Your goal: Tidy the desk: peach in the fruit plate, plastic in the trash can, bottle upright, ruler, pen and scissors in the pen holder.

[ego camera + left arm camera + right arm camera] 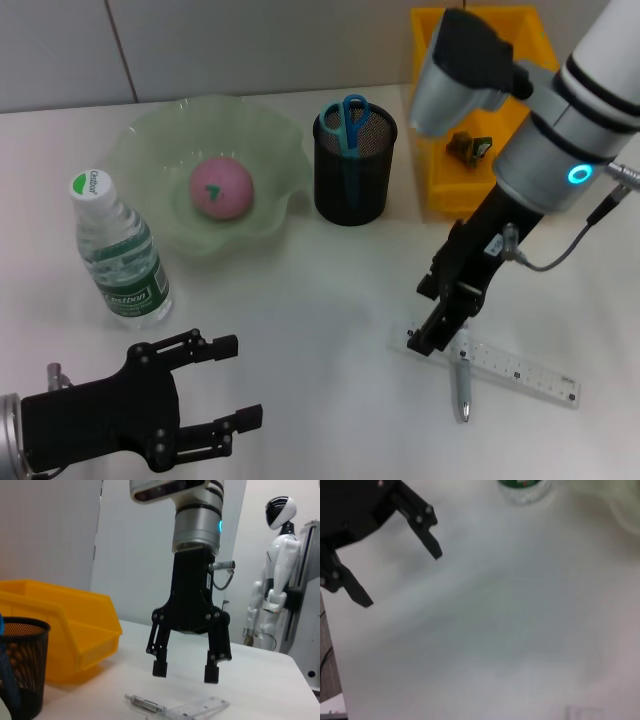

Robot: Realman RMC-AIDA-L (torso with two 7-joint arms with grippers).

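My right gripper (185, 671) hangs open just above the table (320, 320), its two fingers spread wide with nothing between them. It sits over the near-right part of the desk, directly above the left end of the clear ruler (510, 369) and the top of the pen (462, 385). The pen lies partly across the ruler, and both rest flat on the table, untouched by my fingertips (160, 668).

My left gripper (226, 385) is parked at the near-left corner, jaws also open and empty, pointing to the right.

Just beyond it the water bottle (117, 248) stands upright with its cap on. Behind the bottle and to its right is the pale green fruit plate (280, 140), with the pink peach (221, 187) resting in its middle. Right of the plate stands the black mesh pen holder (353, 180), the blue-handled scissors (345, 122) already in it. Far right is the yellow trash can (440, 190), holding a small crumpled piece of plastic (470, 146).
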